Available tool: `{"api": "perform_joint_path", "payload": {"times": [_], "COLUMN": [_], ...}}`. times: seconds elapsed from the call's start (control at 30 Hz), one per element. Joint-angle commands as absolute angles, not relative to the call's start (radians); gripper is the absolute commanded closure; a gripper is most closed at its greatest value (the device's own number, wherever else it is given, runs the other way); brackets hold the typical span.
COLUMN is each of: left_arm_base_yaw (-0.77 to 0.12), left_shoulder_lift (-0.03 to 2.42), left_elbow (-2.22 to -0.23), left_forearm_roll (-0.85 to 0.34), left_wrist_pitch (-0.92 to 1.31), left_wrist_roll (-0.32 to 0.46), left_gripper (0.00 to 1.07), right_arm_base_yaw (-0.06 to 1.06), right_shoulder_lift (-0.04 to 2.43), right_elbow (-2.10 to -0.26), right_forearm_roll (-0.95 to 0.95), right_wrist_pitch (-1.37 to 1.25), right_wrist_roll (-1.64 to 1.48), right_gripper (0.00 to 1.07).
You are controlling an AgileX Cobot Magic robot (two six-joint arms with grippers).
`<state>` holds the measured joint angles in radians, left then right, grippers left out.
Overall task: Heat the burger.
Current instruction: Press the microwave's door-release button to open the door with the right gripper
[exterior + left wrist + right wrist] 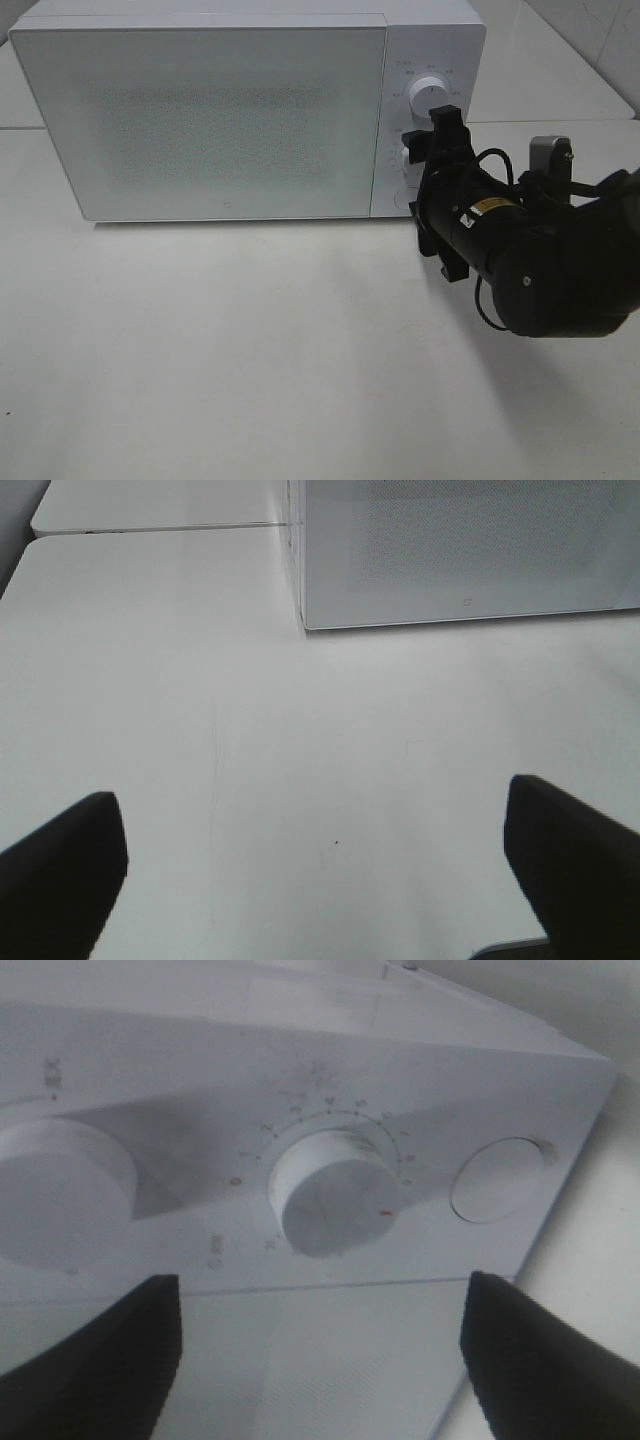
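Burger showing in no view; possibly sitting behind shut microwave door, cannot tell through frosted panel. Right hand hovering at control panel, jaws standing wide apart, lower dial just ahead between them, untouched, nothing gripped. Upper dial sitting just above. Left hand hanging over table, jaws spread wide, holding nothing.
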<state>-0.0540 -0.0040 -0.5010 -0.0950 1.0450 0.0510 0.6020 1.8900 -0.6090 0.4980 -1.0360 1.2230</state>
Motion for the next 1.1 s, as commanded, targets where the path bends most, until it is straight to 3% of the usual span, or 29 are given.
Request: {"api": "perform_joint_path", "payload": {"times": [0.03, 0.47, 0.67, 0.87, 1.1], "left_arm_base_yaw": [-0.053, -0.053, -0.053, -0.053, -0.053], "left_shoulder_lift": [-0.030, -0.030, -0.030, -0.030, -0.030], "left_elbow": [-0.497, -0.497, -0.497, -0.497, -0.497], "left_forearm_roll": [-0.097, -0.097, -0.097, -0.097, -0.097], "left_wrist_pitch": [1.036, 1.036, 1.036, 1.036, 1.036], "left_wrist_roll": [0.044, 0.044, 0.044, 0.044, 0.044], "left_gripper": [0.10, 0.10, 0.10, 0.10, 0.10], "right_arm_base_yaw": [0.594, 0.594, 0.573, 0.525, 0.504], "right_shoulder_lift": [1.803, 1.548, 1.468, 1.436, 1.353], "right_elbow": [-0.558, -0.559, -0.649, -0.740, -0.842], "right_forearm_roll": [0.439, 0.426, 0.426, 0.400, 0.235], "right_wrist_pitch": [-0.933, -0.511, -0.155, 0.158, 0.547], "right_wrist_roll": [1.062, 0.357, -0.019, -0.186, -0.201], "right_gripper": [0.32, 0.32, 0.32, 0.32, 0.32]}}
